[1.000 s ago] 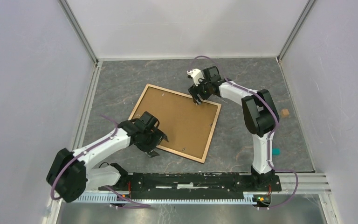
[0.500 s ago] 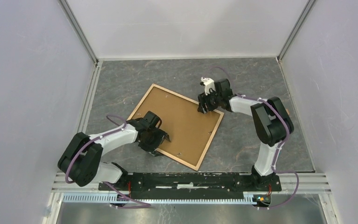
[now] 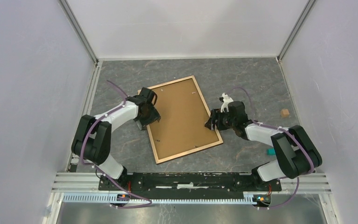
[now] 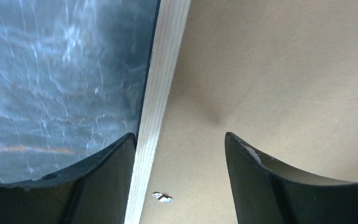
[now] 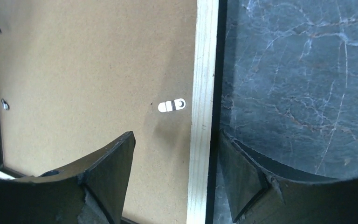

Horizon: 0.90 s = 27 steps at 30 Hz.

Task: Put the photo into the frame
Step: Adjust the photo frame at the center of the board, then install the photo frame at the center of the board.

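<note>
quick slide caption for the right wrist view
Right gripper, jaws open, over the frame's tan rail, a white clip on the backing board beside it

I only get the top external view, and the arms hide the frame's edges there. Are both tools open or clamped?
Observer: Left wrist view shows the left tool open, straddling a frame rail, with the table on one side and the backing board on the other.
Operator: And the right?
Observer: Right wrist view shows the right tool open too, its tips either side of the opposite rail.
</note>
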Each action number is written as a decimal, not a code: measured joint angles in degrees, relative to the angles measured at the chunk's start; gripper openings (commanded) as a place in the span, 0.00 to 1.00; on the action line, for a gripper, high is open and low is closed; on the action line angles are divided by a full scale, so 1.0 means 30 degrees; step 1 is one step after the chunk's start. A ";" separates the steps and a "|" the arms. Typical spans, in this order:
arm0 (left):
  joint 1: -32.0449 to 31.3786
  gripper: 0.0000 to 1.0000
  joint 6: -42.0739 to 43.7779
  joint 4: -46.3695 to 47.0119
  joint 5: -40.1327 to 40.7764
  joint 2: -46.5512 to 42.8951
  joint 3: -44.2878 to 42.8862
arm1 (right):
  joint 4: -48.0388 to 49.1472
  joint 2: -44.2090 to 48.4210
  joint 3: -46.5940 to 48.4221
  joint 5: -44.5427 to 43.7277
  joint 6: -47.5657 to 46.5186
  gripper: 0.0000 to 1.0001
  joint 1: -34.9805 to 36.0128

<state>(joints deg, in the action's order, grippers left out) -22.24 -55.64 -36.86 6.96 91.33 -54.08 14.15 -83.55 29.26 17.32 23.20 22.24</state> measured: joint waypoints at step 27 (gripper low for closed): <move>0.1377 0.43 0.3912 0.2076 0.0423 -0.0466 0.1093 | -1.1067 -0.3883 0.8094 -0.9384 0.3461 0.64 0.3745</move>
<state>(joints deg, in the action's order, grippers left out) -18.11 -43.90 -30.63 8.23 89.93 -50.81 -19.05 -95.20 53.54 -10.83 33.58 33.47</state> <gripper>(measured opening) 0.437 0.692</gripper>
